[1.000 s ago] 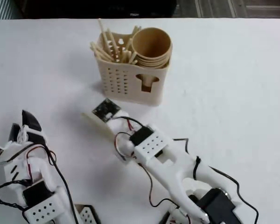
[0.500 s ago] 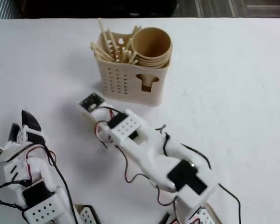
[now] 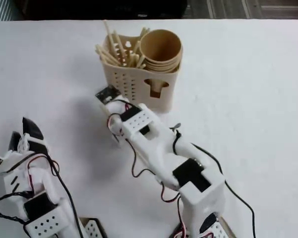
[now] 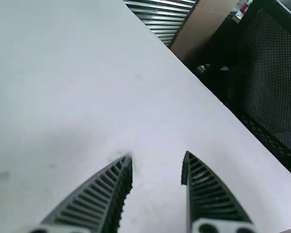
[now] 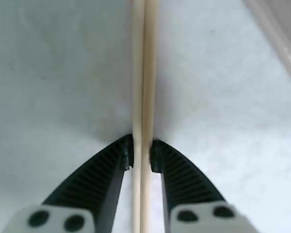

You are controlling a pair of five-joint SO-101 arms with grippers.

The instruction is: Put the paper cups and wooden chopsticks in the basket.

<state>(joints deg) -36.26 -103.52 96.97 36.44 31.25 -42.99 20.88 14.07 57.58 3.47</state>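
Observation:
A cream perforated basket stands at the back middle of the table. It holds stacked paper cups and several wooden chopsticks. My right gripper is shut on a pair of wooden chopsticks that run straight out over the table, with the basket wall close beside them. In the high view the right arm ends just in front of the basket's left corner. My left gripper hangs open over bare table at the front left.
White table top all around. A dark mesh object and a cardboard box lie beyond the table's far edge. Cables trail from both arms at the front.
The right arm has stretched forward and swung its wrist up to the basket's left front corner, carrying the chopsticks. The left arm has stayed still.

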